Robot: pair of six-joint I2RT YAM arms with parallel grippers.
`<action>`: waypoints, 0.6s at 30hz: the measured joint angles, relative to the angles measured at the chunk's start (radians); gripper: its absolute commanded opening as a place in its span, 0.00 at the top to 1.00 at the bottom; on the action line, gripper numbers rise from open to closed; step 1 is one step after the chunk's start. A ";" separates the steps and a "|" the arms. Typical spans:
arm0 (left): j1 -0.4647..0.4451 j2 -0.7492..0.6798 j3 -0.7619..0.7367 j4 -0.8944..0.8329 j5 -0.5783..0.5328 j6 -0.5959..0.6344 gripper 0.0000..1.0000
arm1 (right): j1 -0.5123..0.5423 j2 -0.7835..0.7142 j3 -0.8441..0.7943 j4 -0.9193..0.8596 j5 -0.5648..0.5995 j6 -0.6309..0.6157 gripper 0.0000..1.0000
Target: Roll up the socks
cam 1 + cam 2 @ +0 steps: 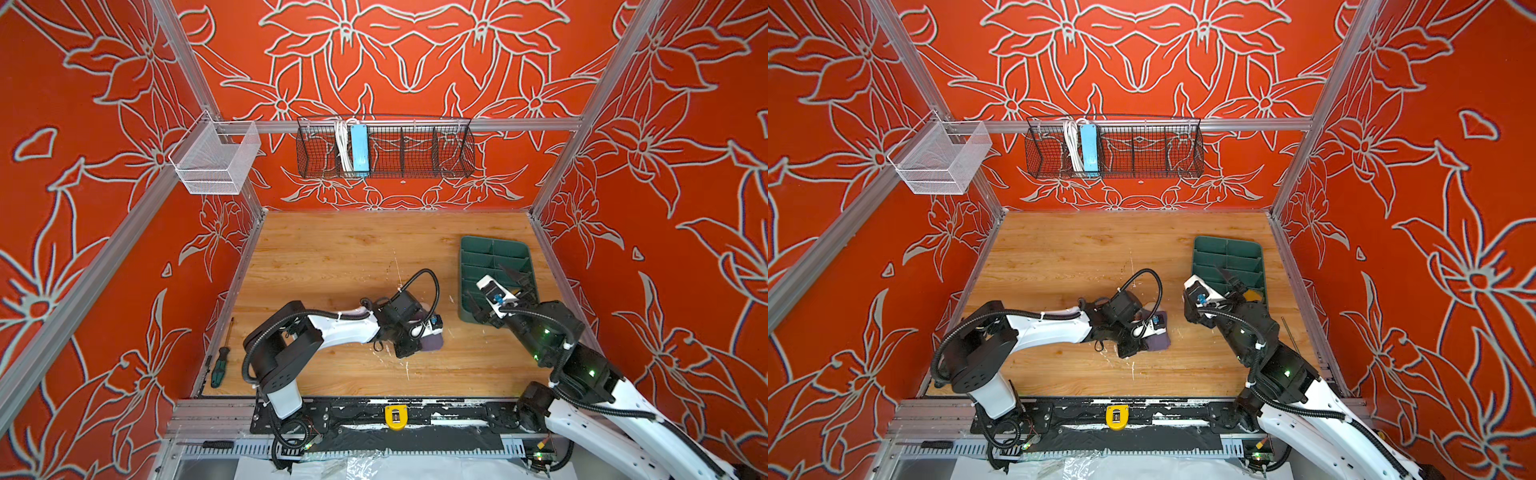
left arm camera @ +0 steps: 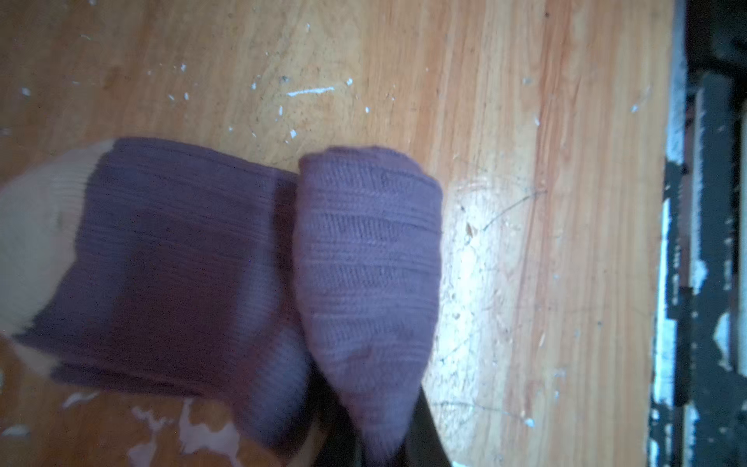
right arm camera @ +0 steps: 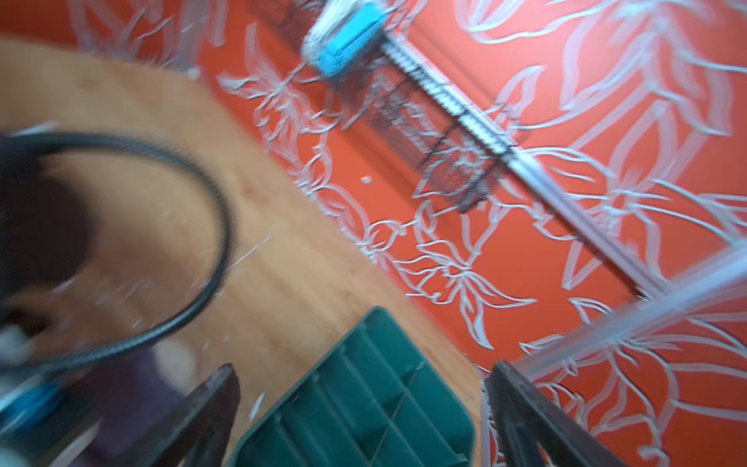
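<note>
Tool status first: left tool [image 1: 417, 345] is pinched shut on the purple sock [image 2: 364, 263], gripping its bunched end, roughly in the middle of the counter [image 1: 332, 257]. Looks to me like we're partway into the roll on this one. In the left wrist view one fat fold sits against the flat stretch, and the beige toe [image 2: 36, 226] lies unrolled. Next move, I reckon, needs that bundle turned over toward the toe without letting it spring loose, and a second pin on the toe end would help. Right tool [image 3: 364, 370] is spread wide, holding nothing, hanging above the green tray [image 1: 490, 249]. Count: two tools, one purple sock, one tray, plus one scrap of mustard fabric [image 1: 1252, 296] in the tray's near corner. That's likely the other sock, but I can't say for sure.
</note>
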 measured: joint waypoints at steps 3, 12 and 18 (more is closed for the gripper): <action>0.026 0.028 0.033 -0.034 0.054 -0.016 1.00 | 0.020 0.031 -0.004 -0.140 -0.050 -0.069 0.02; 0.063 0.103 0.145 -0.171 0.132 -0.056 1.00 | 0.274 0.134 -0.134 -0.269 -0.035 -0.272 0.02; 0.072 0.124 0.168 -0.199 0.163 -0.073 1.00 | 0.368 0.302 -0.169 -0.159 -0.022 -0.278 0.07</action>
